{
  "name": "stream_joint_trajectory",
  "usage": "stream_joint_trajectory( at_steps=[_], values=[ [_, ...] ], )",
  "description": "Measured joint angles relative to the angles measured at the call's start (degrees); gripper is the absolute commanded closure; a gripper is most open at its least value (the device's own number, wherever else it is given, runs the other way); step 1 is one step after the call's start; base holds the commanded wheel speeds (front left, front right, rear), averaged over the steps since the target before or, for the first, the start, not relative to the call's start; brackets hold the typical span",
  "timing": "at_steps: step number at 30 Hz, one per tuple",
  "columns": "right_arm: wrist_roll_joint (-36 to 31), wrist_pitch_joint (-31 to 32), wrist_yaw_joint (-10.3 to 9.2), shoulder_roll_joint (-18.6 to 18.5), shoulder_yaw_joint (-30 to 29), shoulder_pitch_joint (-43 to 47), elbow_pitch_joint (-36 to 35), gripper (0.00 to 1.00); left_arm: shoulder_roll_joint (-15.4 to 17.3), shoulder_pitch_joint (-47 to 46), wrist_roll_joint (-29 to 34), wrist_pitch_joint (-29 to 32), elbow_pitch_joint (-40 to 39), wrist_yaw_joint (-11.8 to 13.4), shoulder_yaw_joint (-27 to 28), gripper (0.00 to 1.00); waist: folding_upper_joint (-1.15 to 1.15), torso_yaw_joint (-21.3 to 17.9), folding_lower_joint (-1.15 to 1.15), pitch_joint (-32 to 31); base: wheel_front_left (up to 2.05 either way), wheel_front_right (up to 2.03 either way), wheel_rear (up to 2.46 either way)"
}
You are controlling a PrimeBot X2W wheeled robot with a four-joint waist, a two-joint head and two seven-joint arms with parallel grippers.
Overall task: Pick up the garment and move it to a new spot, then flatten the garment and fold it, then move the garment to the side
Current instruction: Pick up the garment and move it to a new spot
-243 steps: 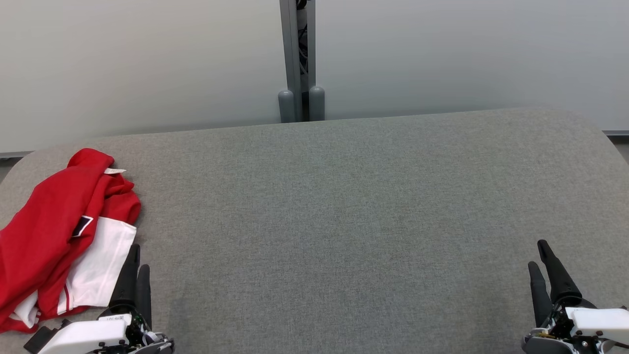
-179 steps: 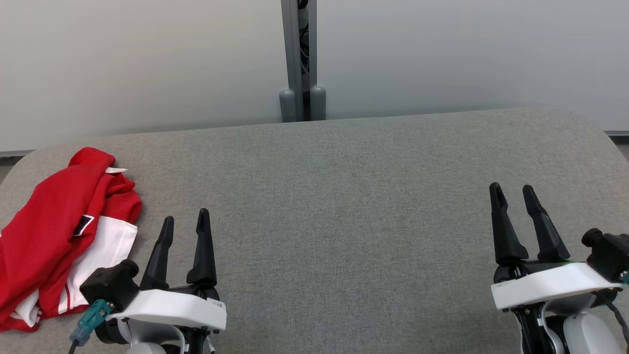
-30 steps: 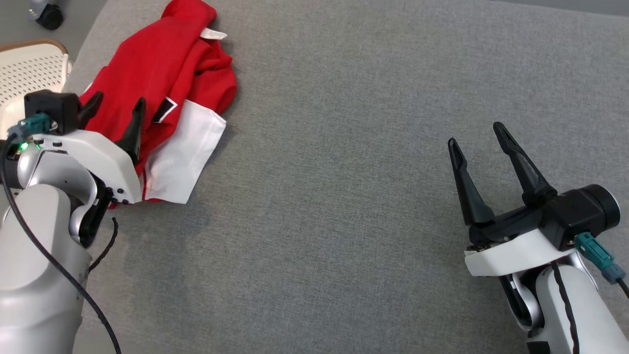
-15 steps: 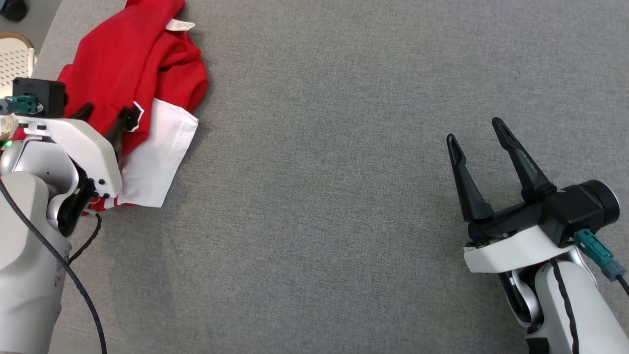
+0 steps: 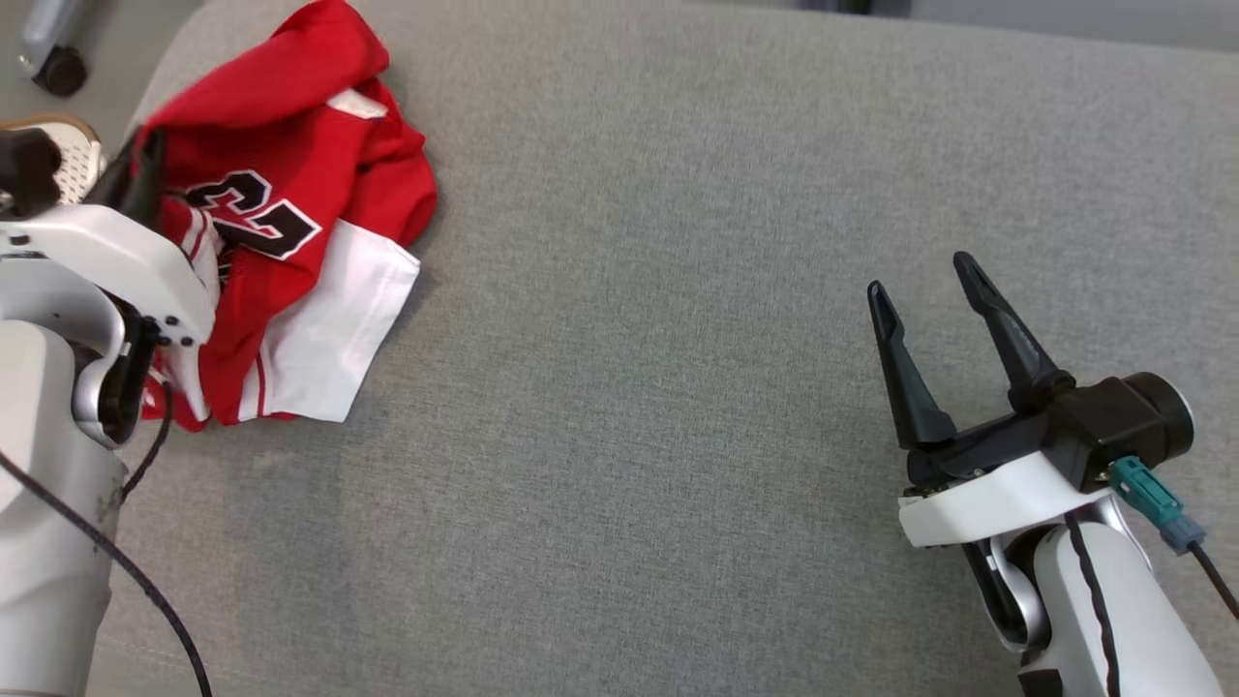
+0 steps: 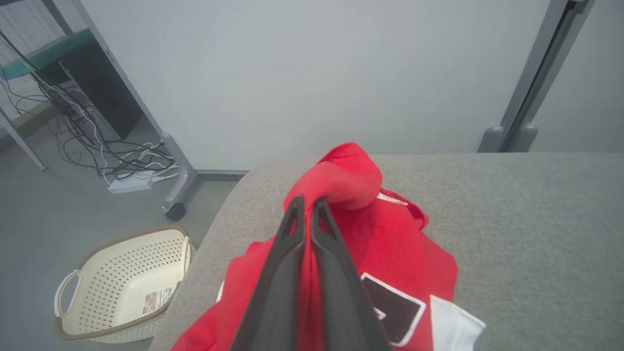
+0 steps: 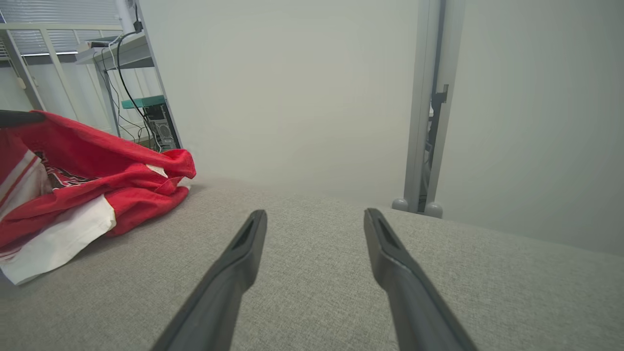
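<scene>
Your left gripper is clenched on the garment: the two dark fingers lie pressed together with a red fold pinched between them. The grip sits on the garment's left edge, and the cloth there is drawn up into a peak above the rest of the heap.

The garment is a red and white jersey with a black number. It lies bunched at the far left corner of the grey table, well apart from your right gripper. Its long axis runs from the near left toward the far side, leaning a little right. A white panel lies at its near right end, and a red hump at the far end.

Your left forearm rises from the near left, with the fingers pointing toward the far side. Your right arm is at the near right. Its fingers are spread wide with nothing between them, and they point far and slightly left over bare table. A cream basket stands on the floor left of the table.
</scene>
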Motion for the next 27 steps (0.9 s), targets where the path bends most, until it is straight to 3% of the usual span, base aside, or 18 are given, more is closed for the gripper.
stream_joint_trajectory(
  at_steps=[6,13,18,27],
  values=[
    [0.6,-0.7,0.00,0.7,0.3,0.9,1.8,0.00,-0.2,0.1,0.4,-9.1,-4.8,2.4,1.9,1.00,0.00,-0.7,0.00,-3.9,0.00,0.00,0.00],
    [1.6,-1.1,0.00,1.2,-0.7,1.5,3.1,0.00,-1.7,0.5,1.0,-15.5,-13.6,2.3,1.1,1.00,0.00,-2.3,0.00,-8.7,0.00,0.00,0.00],
    [2.0,-1.2,0.00,1.5,-1.6,2.1,3.6,0.00,-3.8,2.1,1.4,-14.3,-21.1,2.2,-1.8,1.00,0.00,-4.8,0.00,-11.2,0.00,0.00,0.00],
    [4.1,-1.3,0.00,1.6,-4.5,2.1,1.7,0.00,-7.9,4.1,0.8,-7.1,-31.7,2.5,-7.6,1.00,0.00,-11.9,0.00,-12.8,0.00,0.00,0.00]
  ],
)
